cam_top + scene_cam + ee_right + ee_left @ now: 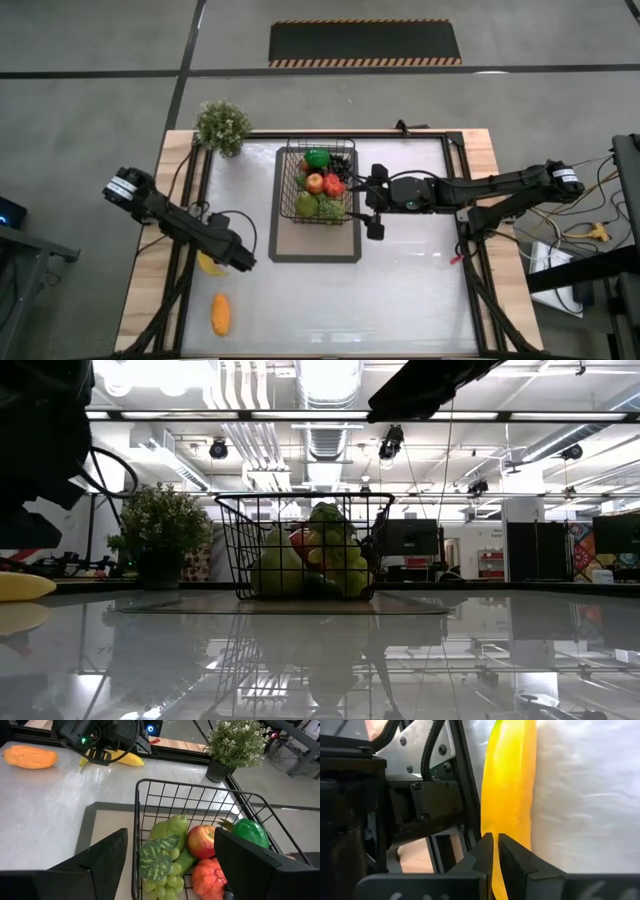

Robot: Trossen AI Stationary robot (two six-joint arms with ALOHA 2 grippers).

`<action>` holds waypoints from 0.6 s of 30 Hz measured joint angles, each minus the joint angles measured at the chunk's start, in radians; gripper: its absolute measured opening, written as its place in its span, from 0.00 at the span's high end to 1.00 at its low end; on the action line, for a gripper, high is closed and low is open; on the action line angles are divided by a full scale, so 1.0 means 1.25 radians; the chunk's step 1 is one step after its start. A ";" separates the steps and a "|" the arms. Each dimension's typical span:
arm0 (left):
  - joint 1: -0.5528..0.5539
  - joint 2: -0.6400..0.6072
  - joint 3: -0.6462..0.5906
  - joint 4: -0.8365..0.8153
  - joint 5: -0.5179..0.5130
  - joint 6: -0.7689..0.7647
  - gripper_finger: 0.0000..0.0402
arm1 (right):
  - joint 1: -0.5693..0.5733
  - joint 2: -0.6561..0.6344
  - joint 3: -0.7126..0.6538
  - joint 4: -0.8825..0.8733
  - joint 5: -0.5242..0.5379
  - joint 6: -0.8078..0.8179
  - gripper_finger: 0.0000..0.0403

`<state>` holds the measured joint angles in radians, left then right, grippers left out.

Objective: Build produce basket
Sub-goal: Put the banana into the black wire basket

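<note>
Where the white tabletop (pixel 420 290) meets its light wooden frame, a grey concrete floor surrounds it, and a black mat with striped edges (pixel 365 43) lies on that floor beyond the far side. From table height the room behind shows ceiling ducts and lamps. A green potted plant (pixel 223 127) stands at the far left corner of the table.

The black wire-mesh basket (pixel 290 185) sits on a flat dark-bordered mat (pixel 314 250) near the table's middle. Inside it I record a green pepper (pixel 251 833), a red apple (pixel 204 840), a green pear (pixel 170 828), green grapes with a leaf (pixel 162 870), a cucumber partly hidden among them, an orange-red piece (pixel 207 875) and dark grapes (pixel 340 168). The pieces are packed touching one another.

My right gripper (pixel 374 206) hovers just beside the basket's right wall, above the mat's edge; its fingers (pixel 250 865) are spread wide and carry nothing.

My left gripper (pixel 240 259) is low at the table's left edge, directly on the yellow banana (pixel 512 785). Its fingers (pixel 517 865) are drawn almost together, and the banana runs behind them; I cannot tell whether they have hold of it. An orange fruit (pixel 221 314) lies alone on the table nearer the front, apart from the banana.
</note>
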<state>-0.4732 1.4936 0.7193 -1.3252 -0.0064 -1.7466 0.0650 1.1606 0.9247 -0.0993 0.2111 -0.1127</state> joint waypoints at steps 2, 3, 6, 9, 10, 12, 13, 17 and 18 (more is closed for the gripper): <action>0.000 0.020 0.002 -0.002 0.000 0.001 0.96 | 0.000 0.000 -0.002 -0.001 0.000 0.000 0.31; 0.000 0.031 0.005 -0.001 0.000 0.002 0.96 | 0.000 0.000 -0.003 -0.001 0.000 -0.001 0.31; 0.000 0.054 0.021 0.014 -0.003 0.019 0.96 | 0.000 0.000 -0.006 -0.001 0.000 -0.002 0.31; 0.002 0.067 0.047 0.014 -0.002 0.028 0.96 | 0.000 0.000 -0.008 -0.001 0.000 -0.002 0.31; 0.002 0.065 0.058 0.036 0.001 0.030 0.96 | 0.000 0.000 -0.008 0.000 0.000 -0.002 0.31; 0.002 0.062 0.078 0.056 0.004 0.039 0.96 | 0.000 0.000 -0.008 0.000 0.000 -0.002 0.31; 0.002 0.057 0.083 0.046 0.004 0.041 0.96 | 0.000 0.000 -0.008 0.000 0.000 -0.002 0.31; 0.002 0.045 0.112 0.027 -0.003 0.054 0.96 | 0.000 0.000 -0.008 0.002 0.000 -0.003 0.31; 0.002 0.042 0.114 0.007 -0.001 0.058 0.96 | 0.000 0.000 -0.008 0.002 0.000 -0.005 0.31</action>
<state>-0.4709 1.5459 0.8614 -1.3162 -0.0080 -1.6739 0.0650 1.1606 0.9146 -0.0963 0.2111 -0.1195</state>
